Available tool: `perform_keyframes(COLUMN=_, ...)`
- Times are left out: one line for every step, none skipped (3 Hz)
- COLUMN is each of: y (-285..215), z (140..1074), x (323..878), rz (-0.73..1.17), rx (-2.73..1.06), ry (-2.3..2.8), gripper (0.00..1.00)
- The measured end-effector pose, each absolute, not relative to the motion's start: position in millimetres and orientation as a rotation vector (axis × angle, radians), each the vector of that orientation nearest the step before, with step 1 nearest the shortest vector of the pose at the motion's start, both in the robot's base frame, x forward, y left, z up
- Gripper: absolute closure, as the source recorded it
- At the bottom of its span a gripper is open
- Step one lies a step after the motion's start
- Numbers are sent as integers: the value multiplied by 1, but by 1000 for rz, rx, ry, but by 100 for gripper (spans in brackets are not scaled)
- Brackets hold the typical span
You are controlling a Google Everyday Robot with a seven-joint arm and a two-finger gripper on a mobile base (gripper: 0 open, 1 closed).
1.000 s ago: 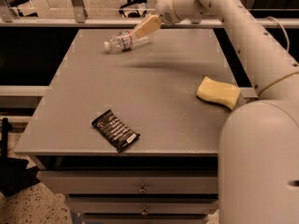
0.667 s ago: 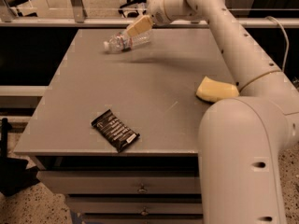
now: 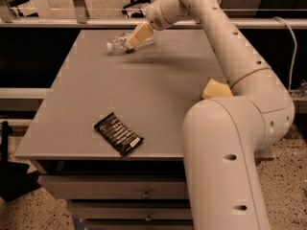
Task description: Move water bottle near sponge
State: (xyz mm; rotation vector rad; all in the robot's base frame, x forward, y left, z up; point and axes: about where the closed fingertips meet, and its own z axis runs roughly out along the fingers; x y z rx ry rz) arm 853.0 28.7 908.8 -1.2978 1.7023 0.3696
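Camera view took in the grey table [image 3: 144, 104] first, and reaching over it the robot's pale arm [image 3: 242, 56], whose bulky near link filled the right foreground while the slimmer links stretched to the far edge; that long reach was needed because the thing to be fetched lay at the back. Next in size, a black snack bar wrapper [image 3: 118, 134] lay flat near the front left, well apart from everything else and, judging by the task, of no concern. The water bottle [image 3: 117, 43] lay on its side or slightly tilted at the far left of the table, white cap pointing left. The sponge [image 3: 214, 88] sat at the right edge, partly hidden behind the arm, well apart from the bottle, so the carrying looked yet to be done. Smallest, the gripper [image 3: 135, 36] was set down across the bottle's middle, angled as if to take it by the body; whether it was clamped on the bottle or merely placed around it could not be told.
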Motion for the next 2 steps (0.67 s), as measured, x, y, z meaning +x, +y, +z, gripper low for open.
perform_keyframes(y=34, z=896, x=853, rz=357, rx=-1349, ry=1738, gripper=0)
perform_keyframes(y=44, z=885, x=852, rz=335, rx=-1417, ry=1760, gripper=0)
